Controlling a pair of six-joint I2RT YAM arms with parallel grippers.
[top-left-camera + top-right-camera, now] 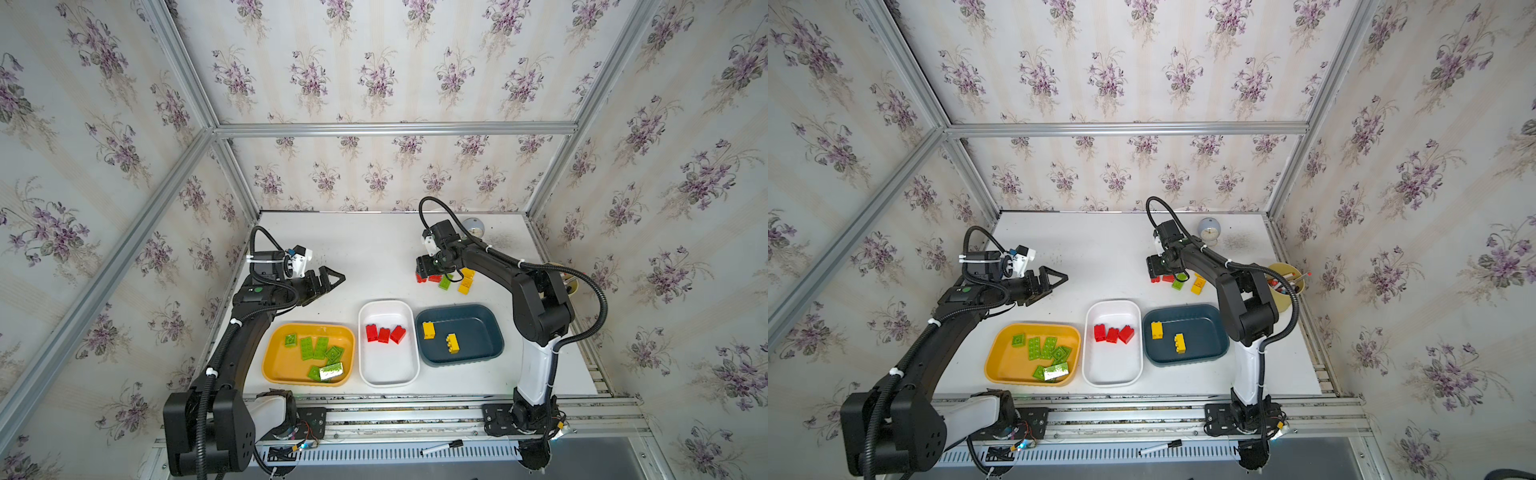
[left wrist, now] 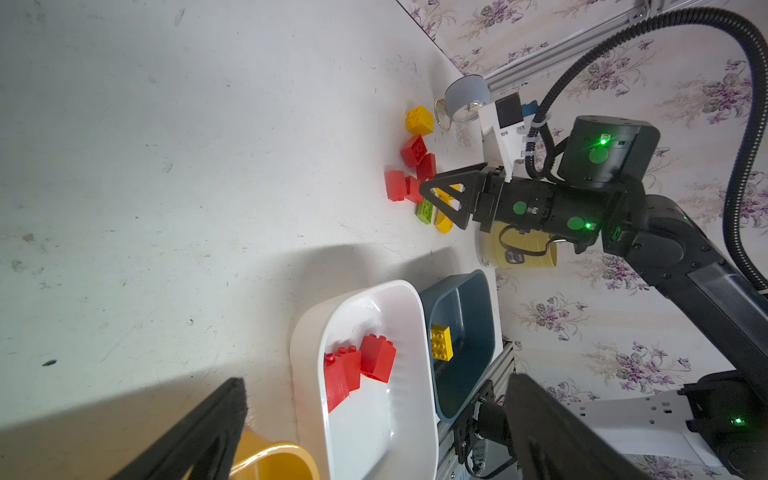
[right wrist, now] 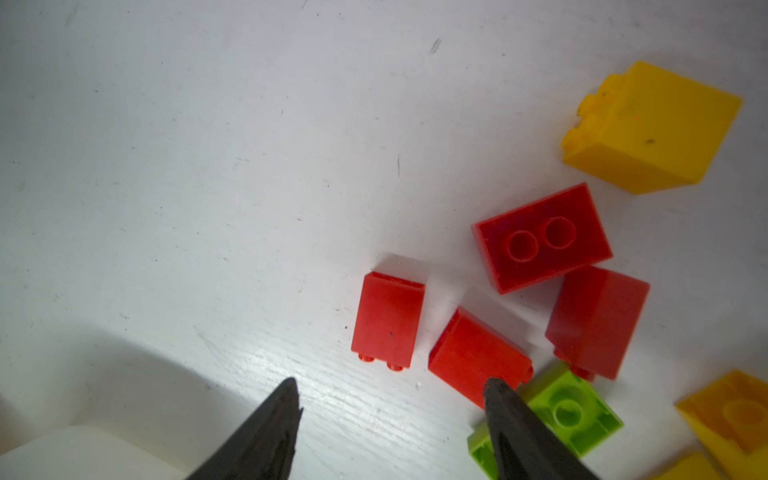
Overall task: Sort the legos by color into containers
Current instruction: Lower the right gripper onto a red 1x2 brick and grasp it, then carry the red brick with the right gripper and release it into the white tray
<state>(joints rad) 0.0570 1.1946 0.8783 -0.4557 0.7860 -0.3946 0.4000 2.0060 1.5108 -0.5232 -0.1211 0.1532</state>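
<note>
White table point(image 1: 374, 249) in a floral-papered cell, seen from above, described L to R.

Far L: L gripper point(image 1: 333, 279) hovers over bare table, jaws spread fully wide, holding nothing.

Front row of trays:
- The orange-yellow tray point(image 1: 276, 357) holds several lime green legos point(image 1: 320, 348).
- The white tray point(image 1: 386, 370), just beside it, holds three red legos point(image 1: 384, 333) at its far end.
- The dark teal tray point(image 1: 478, 332), next along, holds two yellow legos point(image 1: 453, 343), apart from each other.

Behind the teal tray, toward the back of the table, is a loose pile point(image 1: 446, 280) of unsorted bricks, approx four red plus one green brick point(image 3: 573, 409) and a few yellow.

R gripper point(image 3: 390, 390) sits low at the pile's L edge, pointing down, jaws roughly half open w/ only bare table between the tips. It grips nothing. One fingertip point(image 3: 498, 399) overlaps the edge of a red brick point(image 3: 478, 353); can't tell if it touches.

Far R: pale-yellow pen cup point(image 1: 1285, 291) by the wall.
</note>
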